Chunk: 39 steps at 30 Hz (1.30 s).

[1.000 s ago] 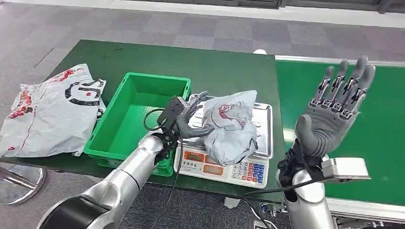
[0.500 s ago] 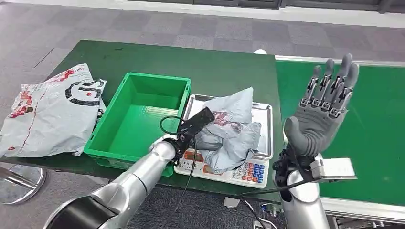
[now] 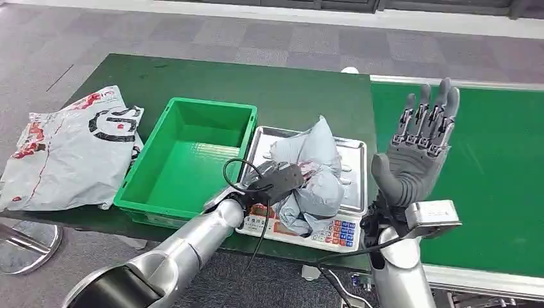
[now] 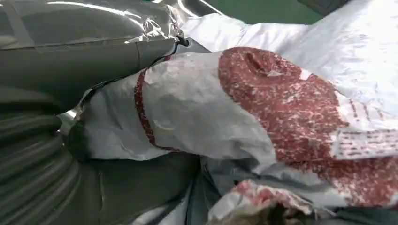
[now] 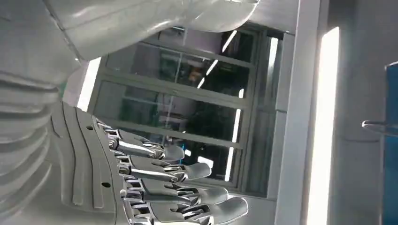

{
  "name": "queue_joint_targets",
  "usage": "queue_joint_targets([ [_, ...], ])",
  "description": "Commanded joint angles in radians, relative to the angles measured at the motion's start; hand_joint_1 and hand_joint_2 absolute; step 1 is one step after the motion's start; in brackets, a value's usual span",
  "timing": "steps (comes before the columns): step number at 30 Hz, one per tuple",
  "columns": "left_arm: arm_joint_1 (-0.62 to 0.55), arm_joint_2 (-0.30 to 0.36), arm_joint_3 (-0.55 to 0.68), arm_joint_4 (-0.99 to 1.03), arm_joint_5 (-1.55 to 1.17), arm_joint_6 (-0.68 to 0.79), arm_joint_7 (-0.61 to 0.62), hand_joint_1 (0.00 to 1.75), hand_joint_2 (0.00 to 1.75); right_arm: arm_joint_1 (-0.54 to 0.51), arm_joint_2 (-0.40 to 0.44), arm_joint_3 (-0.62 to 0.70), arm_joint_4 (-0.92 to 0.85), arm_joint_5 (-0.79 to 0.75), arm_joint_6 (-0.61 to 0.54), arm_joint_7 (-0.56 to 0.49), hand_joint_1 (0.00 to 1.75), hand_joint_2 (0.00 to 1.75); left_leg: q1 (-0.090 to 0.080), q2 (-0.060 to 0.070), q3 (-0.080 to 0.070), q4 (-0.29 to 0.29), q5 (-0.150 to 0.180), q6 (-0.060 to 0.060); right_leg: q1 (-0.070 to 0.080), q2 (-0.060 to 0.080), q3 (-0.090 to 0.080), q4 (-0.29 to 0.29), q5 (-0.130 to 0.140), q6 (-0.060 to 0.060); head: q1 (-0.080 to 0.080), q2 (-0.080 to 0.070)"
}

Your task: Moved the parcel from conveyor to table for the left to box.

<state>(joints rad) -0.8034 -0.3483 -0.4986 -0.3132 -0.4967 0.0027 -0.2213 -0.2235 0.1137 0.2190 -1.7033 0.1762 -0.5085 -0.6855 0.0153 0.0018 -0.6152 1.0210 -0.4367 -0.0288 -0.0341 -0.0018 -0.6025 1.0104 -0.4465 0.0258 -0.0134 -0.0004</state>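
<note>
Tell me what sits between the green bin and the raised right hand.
In the head view, the weighing scale lies between the green bin and the right hand, with the grey parcel on its tray and the left hand on the parcel.

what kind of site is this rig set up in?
Likely a parcel-sorting or logistics test cell. A green conveyor belt runs beside a green table; a crumpled grey mailer parcel sits on a weighing scale, next to a green bin.
</note>
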Motion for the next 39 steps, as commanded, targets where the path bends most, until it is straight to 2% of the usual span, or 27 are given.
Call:
queue_joint_targets([
  [1,0.041,0.027,0.026,0.003,0.054,0.150,-0.200,1.75,1.75,0.007,0.025,-0.045,0.045,-0.007,-0.010,-0.006,0.00,1.75,0.001,0.002,0.004,-0.003,0.000,0.001,0.001,0.002,0.004,-0.004,0.000,-0.003,0.000,0.000],
  [4,0.039,0.027,0.026,0.003,0.054,0.149,-0.200,1.75,1.75,0.008,0.025,-0.045,0.045,-0.007,-0.010,-0.006,0.00,1.75,0.000,0.001,0.002,-0.001,0.000,0.001,0.001,0.001,0.001,-0.001,0.000,-0.002,0.000,0.000],
  [8,0.061,0.026,0.108,-0.069,0.118,0.331,-0.468,1.75,1.75,0.010,0.018,-0.040,0.049,-0.026,-0.012,-0.013,0.00,1.75,0.001,0.002,0.002,-0.001,-0.001,0.001,0.001,0.002,0.001,-0.002,0.000,-0.002,0.000,0.000],
  [9,0.077,0.031,0.106,-0.139,0.131,0.359,-0.477,1.75,1.75,0.007,0.015,-0.039,0.049,-0.029,-0.016,-0.013,0.00,1.75,0.001,0.002,0.002,-0.002,-0.001,0.001,0.001,0.003,0.001,-0.002,0.000,-0.003,0.000,0.000],
  [11,0.119,0.074,0.028,-0.327,0.213,0.425,-0.477,1.75,1.75,0.001,0.009,-0.035,0.050,-0.038,-0.026,-0.013,0.00,1.75,0.001,0.001,0.001,-0.001,-0.001,0.001,0.001,0.002,0.000,-0.002,0.000,-0.003,0.000,0.000],
  [12,0.158,0.098,0.027,-0.491,0.312,0.414,-0.477,1.75,1.75,-0.001,0.004,-0.035,0.050,-0.039,-0.031,-0.013,0.00,1.75,0.000,0.002,-0.001,0.000,0.000,0.001,0.001,0.002,-0.003,0.000,0.000,-0.002,0.000,0.000],
  [13,0.169,0.122,0.004,-0.568,0.334,0.449,-0.477,1.75,1.75,-0.004,0.000,-0.032,0.048,-0.042,-0.035,-0.013,0.00,1.75,0.000,0.002,-0.001,-0.001,0.000,0.001,0.001,0.002,-0.002,0.000,0.000,-0.002,0.000,0.000],
  [17,0.169,0.122,0.004,-0.568,0.334,0.449,-0.477,1.75,1.75,-0.004,0.000,-0.032,0.048,-0.042,-0.035,-0.013,0.00,1.75,0.001,0.004,0.002,-0.003,-0.001,0.002,0.002,0.004,0.000,-0.003,0.001,-0.005,0.000,0.000],
  [22,0.190,0.212,-0.060,-0.803,0.351,0.649,-0.477,1.75,1.75,-0.021,-0.015,-0.034,0.060,-0.059,-0.044,-0.013,0.00,1.75,0.001,0.004,0.000,-0.001,-0.001,0.001,0.001,0.004,-0.002,-0.001,0.000,-0.003,0.000,0.000],
  [25,0.212,0.225,0.003,-0.843,0.319,0.695,-0.477,1.75,1.75,-0.019,-0.017,-0.040,0.059,-0.068,-0.045,-0.013,0.00,1.75,0.001,0.005,0.000,-0.001,-0.001,0.001,0.001,0.006,-0.002,-0.001,0.000,-0.003,0.000,0.000],
  [27,0.238,0.216,0.095,-0.870,0.256,0.695,-0.477,1.75,1.75,-0.015,-0.013,-0.046,0.055,-0.072,-0.046,-0.013,0.00,1.75,0.001,0.004,0.000,-0.001,-0.001,0.001,0.001,0.004,-0.002,-0.001,0.000,-0.002,0.000,0.000],
  [29,0.246,0.205,0.137,-0.866,0.199,0.695,-0.477,1.75,1.75,-0.014,-0.010,-0.049,0.055,-0.070,-0.045,-0.013,0.00,1.75,0.001,0.004,0.002,-0.002,-0.001,0.001,0.002,0.005,-0.001,-0.002,0.000,-0.003,0.000,0.000],
  [31,0.227,0.158,0.278,-0.734,-0.008,0.695,-0.477,1.75,1.75,-0.009,-0.006,-0.054,0.055,-0.052,-0.054,-0.013,0.00,1.75,0.001,0.004,0.001,-0.002,-0.001,0.002,0.002,0.004,0.000,-0.003,0.000,-0.003,0.000,0.000],
  [32,0.180,0.144,0.350,-0.587,-0.114,0.695,-0.446,1.75,1.75,0.000,-0.005,-0.058,0.044,-0.043,-0.060,-0.013,0.00,1.75,0.001,0.005,0.002,-0.002,-0.001,0.002,0.001,0.004,0.000,-0.003,0.000,-0.003,0.000,0.000],
  [33,0.128,0.163,0.369,-0.457,-0.203,0.695,-0.351,1.75,1.75,0.009,-0.005,-0.062,0.034,-0.038,-0.060,-0.013,0.00,1.75,0.001,0.003,0.001,-0.001,-0.001,0.001,0.001,0.003,0.000,-0.002,-0.001,-0.002,0.000,0.000],
  [36,0.028,0.228,0.318,-0.234,-0.348,0.634,-0.096,1.75,1.75,0.010,-0.005,-0.076,0.036,-0.045,-0.044,-0.009,0.00,1.75,0.001,0.000,0.002,-0.002,0.001,0.001,0.001,0.000,0.001,-0.002,0.000,-0.003,0.000,0.000],
  [37,0.012,0.236,0.329,-0.199,-0.338,0.574,-0.074,1.75,1.75,0.002,-0.006,-0.078,0.044,-0.051,-0.033,-0.004,0.00,1.75,0.001,0.001,0.002,-0.002,0.001,0.001,0.001,0.001,0.001,-0.002,0.000,-0.003,0.000,0.000],
  [39,-0.004,0.252,0.334,-0.165,-0.351,0.570,-0.063,1.75,1.75,-0.016,-0.001,-0.084,0.059,-0.053,-0.027,-0.003,0.00,1.75,0.001,0.003,0.001,-0.002,0.001,0.000,0.001,0.003,-0.001,-0.001,0.000,-0.003,0.000,0.000],
])
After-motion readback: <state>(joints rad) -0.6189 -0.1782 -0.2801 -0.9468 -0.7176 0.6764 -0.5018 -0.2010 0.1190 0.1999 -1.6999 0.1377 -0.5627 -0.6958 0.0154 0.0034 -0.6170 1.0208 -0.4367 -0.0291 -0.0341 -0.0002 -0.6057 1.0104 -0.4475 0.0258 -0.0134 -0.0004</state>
